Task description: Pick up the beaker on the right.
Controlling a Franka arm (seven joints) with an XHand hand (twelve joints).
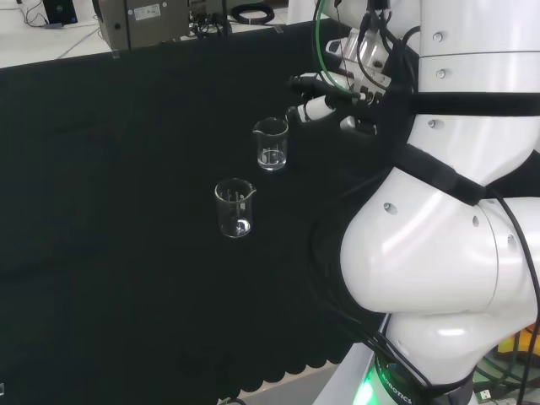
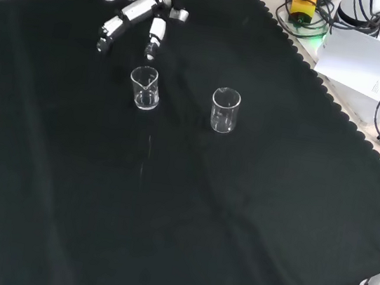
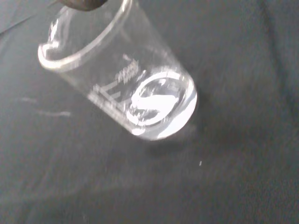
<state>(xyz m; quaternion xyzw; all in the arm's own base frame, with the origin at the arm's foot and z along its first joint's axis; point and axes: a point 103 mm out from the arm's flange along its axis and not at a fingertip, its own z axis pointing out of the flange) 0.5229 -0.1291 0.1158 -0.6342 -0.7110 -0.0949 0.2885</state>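
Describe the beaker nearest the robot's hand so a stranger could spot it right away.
On the black cloth, find the hand at the front view's top. Just below its fingertips stands a clear beaker. Unlike the other beaker to its right, it sits right by the hand.

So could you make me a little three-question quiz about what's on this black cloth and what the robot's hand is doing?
1. True or false: the hand is already holding a beaker.
2. In the front view, which beaker stands nearer the hand: A) the left beaker, B) the right beaker?
3. Fill in: both beakers stand ______ on the black cloth.

Key
1. False. The fingers are stretched out above the cloth and touch no glass.
2. A. The fingertips hang just above and behind it; in the head view it is the farther beaker.
3. Upright, apart from each other, with a little clear liquid in the one nearer the hand.
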